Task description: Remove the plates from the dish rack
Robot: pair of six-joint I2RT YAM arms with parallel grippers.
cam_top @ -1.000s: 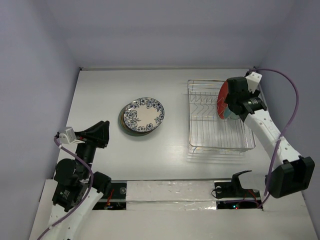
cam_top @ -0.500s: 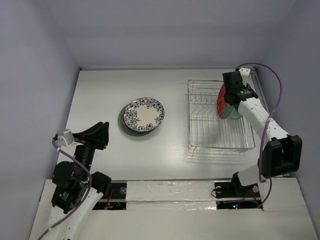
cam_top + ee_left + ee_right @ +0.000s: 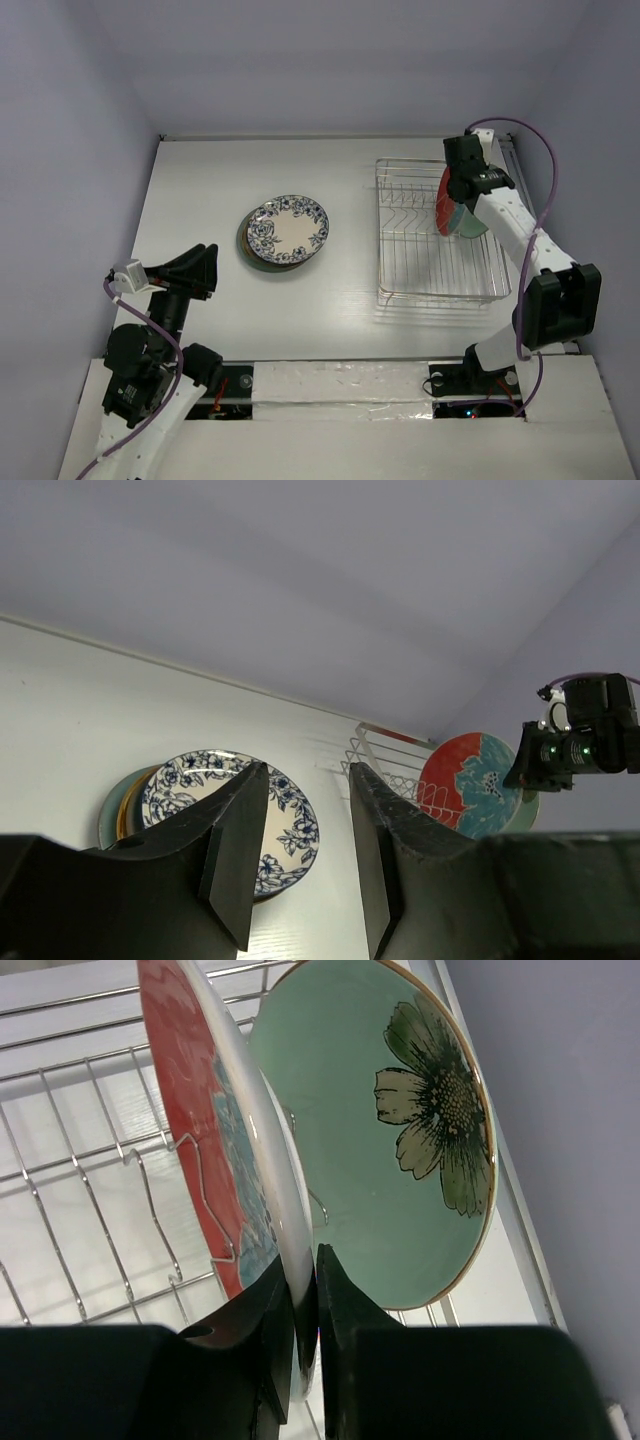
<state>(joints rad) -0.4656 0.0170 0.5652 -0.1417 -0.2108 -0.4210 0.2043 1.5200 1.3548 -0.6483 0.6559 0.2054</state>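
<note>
My right pincer [image 3: 305, 1272] grips the rim of the red plate [image 3: 190, 1110], mint-green plate [image 3: 370, 1180] just beside; left pincer [image 3: 307, 772] apart.

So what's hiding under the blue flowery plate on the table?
Other plates are stacked under the blue flowery plate. Only their rims peek out on one side, one teal, one yellowish. Their pictures are covered, and how many there are cannot be told.

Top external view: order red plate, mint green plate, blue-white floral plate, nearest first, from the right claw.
1. Red plate, in the right claw.
2. Mint green plate, just beside it.
3. Blue-white floral plate, far left.
</note>
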